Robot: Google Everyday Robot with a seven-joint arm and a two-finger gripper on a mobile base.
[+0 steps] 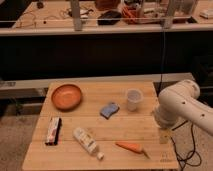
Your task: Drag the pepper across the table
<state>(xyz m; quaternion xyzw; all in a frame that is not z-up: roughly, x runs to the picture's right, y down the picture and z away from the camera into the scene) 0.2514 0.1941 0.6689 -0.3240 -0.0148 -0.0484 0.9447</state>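
The pepper (pixel 131 147), a slim orange tapered vegetable with a dark stem at its right end, lies on the light wooden table (pixel 115 127) near the front edge, right of centre. My gripper (pixel 164 135) hangs below the white arm (pixel 182 107) at the table's right edge. It points down, a short way right of the pepper and well above it. It is open and holds nothing.
An orange bowl (pixel 66 96) sits at the back left and a translucent cup (pixel 133 99) at the back right. A blue sponge (pixel 109 110) lies mid-table. A snack bar (pixel 53 131) and a white bottle (pixel 87 142) lie at the front left. Black cables (pixel 192 150) hang off the right side.
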